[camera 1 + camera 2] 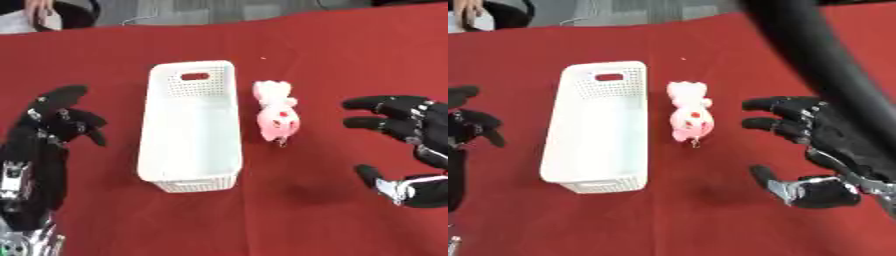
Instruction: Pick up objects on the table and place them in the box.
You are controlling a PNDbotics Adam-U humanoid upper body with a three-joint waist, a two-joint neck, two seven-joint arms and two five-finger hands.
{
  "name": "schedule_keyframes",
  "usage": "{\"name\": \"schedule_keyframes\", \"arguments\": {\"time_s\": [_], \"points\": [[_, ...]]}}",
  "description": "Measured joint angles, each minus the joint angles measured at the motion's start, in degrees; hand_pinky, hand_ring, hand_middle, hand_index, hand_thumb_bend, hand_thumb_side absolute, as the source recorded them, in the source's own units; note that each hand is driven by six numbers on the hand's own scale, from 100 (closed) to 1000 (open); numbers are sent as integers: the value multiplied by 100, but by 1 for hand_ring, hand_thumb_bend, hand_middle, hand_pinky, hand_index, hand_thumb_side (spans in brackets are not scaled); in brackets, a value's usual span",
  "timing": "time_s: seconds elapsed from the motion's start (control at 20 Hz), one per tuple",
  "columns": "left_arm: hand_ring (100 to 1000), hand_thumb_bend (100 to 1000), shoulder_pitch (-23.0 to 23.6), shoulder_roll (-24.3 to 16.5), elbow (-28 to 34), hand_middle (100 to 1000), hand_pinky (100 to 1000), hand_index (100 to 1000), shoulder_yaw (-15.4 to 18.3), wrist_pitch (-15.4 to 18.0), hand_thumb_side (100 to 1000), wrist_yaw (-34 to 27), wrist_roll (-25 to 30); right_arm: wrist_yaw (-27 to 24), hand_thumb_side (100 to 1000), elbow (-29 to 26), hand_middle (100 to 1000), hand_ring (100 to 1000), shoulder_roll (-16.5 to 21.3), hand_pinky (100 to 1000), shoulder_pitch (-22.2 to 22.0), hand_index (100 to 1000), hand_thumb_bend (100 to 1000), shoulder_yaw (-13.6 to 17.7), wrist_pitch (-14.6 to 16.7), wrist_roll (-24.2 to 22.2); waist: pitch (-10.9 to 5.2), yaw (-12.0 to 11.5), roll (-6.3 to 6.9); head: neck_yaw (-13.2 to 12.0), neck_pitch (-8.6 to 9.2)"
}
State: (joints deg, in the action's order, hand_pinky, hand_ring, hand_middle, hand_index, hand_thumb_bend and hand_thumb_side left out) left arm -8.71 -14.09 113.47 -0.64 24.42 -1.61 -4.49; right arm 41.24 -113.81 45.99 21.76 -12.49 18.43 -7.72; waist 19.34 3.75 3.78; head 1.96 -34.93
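Red cloth covers the whole table, running up to a grey floor at the far edge. White plastic basket, long and narrow with perforated walls and a slot handle at its far end, stands on the cloth left of centre, its inside bare and white. To the right of the table, the robot's right hand hovers above the cloth with its fingers spread wide and straight toward the middle and its thumb held apart below them; it holds nothing. On the left side, the left hand is raised near the basket's left wall but apart from it, fingers relaxed and slightly bent, also holding nothing. Just beside the basket's right wall, near its far half, lies a small pink and white plush toy with a red mark on it, lengthwise on the cloth, between the basket and the right hand and touched by neither hand.
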Motion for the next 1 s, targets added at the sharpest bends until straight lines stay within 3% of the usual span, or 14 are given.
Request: {"name": "schedule_keyframes", "arguments": {"time_s": [0.05, 0.35, 1.0], "points": [[571, 116, 4, 0, 0, 748, 362, 774, -3, -3, 938, 0, 4, -87, 759, 0, 910, 860, -4, 708, 50, 969, 347, -5, -12, -2, -3, 0, 1, -13, -4], [569, 114, 18, -1, 0, 748, 362, 772, -10, -11, 938, 33, 13, -435, 883, 80, 955, 891, 5, 754, 456, 1000, 315, 14, -199, -184, -42, 0, -2, -157, -54], [565, 112, 19, -47, 0, 749, 362, 768, -16, -47, 938, 59, 80, -169, 865, 809, 920, 855, -137, 727, 1361, 963, 311, -238, 5, -525, -59, -57, -19, -223, -59]]}}
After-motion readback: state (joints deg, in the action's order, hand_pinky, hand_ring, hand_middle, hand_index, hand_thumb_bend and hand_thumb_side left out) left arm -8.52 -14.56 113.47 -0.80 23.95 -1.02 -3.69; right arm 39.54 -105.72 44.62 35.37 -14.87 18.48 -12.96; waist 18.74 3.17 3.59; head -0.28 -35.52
